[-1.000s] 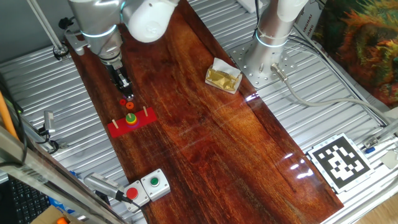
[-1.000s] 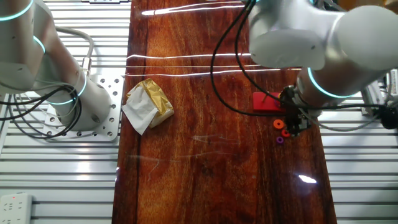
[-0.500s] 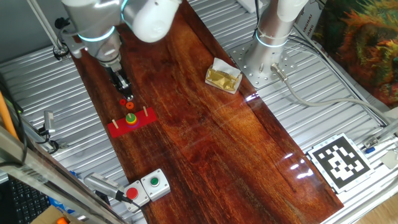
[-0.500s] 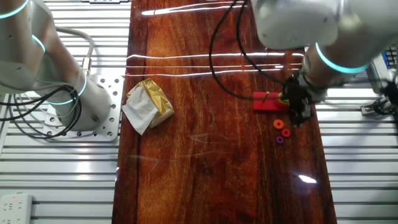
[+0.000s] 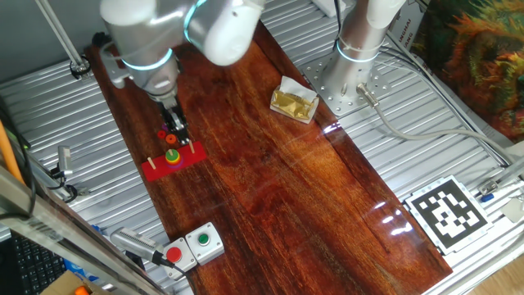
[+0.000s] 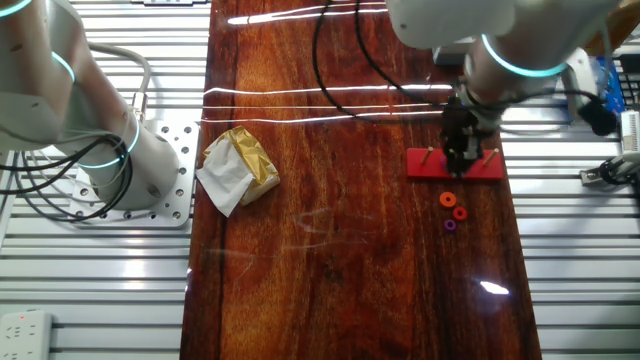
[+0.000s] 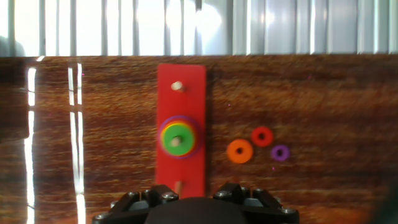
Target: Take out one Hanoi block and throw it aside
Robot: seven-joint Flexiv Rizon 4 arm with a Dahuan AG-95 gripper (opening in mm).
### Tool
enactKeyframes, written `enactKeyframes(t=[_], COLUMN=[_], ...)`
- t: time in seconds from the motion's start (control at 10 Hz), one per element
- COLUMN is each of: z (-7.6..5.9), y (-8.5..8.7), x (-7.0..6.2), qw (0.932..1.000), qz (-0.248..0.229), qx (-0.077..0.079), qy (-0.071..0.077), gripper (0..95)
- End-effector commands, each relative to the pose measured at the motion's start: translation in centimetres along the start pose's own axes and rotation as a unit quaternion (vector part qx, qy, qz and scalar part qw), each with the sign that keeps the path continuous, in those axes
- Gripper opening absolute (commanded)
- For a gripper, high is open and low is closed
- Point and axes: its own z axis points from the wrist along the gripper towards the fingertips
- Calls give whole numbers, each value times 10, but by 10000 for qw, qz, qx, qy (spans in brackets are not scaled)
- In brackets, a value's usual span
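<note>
Nearest in the hand view, the gripper (image 7: 196,208) shows as a dark housing at the bottom edge; its two fingertips show there, standing apart, and nothing appears held. Just beyond it lies the red base (image 7: 181,87), a long strip with three pegs running toward 12 o'clock. The middle peg carries a stack (image 7: 178,139) with a green disc on top and yellow and purple rims showing beneath; the near and far pegs are bare. At about 3 o'clock from that stack, off the base and flat on the wooden table (image 7: 336,106), sits the orange ring (image 7: 239,151), with a red ring (image 7: 262,136) just beside it at its 1 o'clock and a smaller purple ring (image 7: 280,153) further out at 3 o'clock; none of the three seem to touch. From the fixed views the gripper (image 6: 462,165) hangs over the base, while the orange ring (image 6: 447,200) rests apart from it, so the task looks already done for that piece. The ring looks like a light, rigid, smooth thing, likely to skid or roll if nudged; I would judge the best hold to be across its outer rim, jaws closing low and square.
</note>
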Motion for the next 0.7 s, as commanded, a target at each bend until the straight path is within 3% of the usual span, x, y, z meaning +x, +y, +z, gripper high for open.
enactKeyframes(t=[0.1, 0.7], z=[4, 5], y=[10, 11], x=[4, 4], qw=[9999, 9999], qz=[126, 95], qx=[39, 50], qy=[-6, -7], gripper=[0, 0])
